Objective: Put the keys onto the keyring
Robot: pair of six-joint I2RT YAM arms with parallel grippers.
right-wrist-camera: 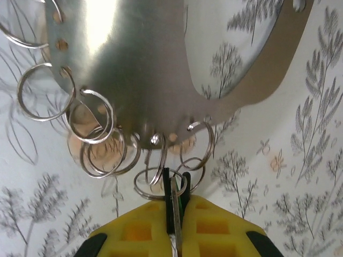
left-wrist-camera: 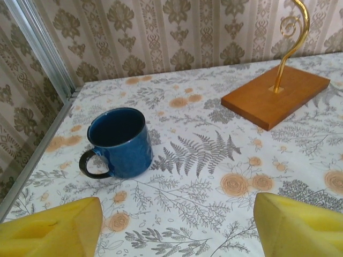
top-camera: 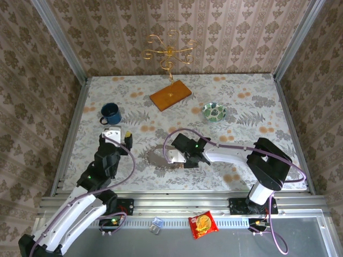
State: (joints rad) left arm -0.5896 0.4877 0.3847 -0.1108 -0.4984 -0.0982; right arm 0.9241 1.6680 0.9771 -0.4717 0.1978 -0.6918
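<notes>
In the right wrist view my right gripper [right-wrist-camera: 177,202] is shut on the keys [right-wrist-camera: 169,187]. They stand edge-on between the yellow pads [right-wrist-camera: 134,230], showing a black edge and a sliver of green. Their tips reach into a steel keyring [right-wrist-camera: 140,194], one of several rings hanging from a curved metal plate [right-wrist-camera: 139,64]. From above, the right gripper [top-camera: 177,155] sits at mid-table. My left gripper [top-camera: 119,134] is open and holds nothing, its yellow fingers [left-wrist-camera: 59,227] spread wide over bare cloth just short of the blue mug [left-wrist-camera: 120,142].
A gold wire stand on a wooden base [top-camera: 170,96] is at the back centre, with a green patterned bowl [top-camera: 214,112] to its right. The blue mug [top-camera: 110,113] stands back left. A snack packet [top-camera: 203,224] lies on the front rail.
</notes>
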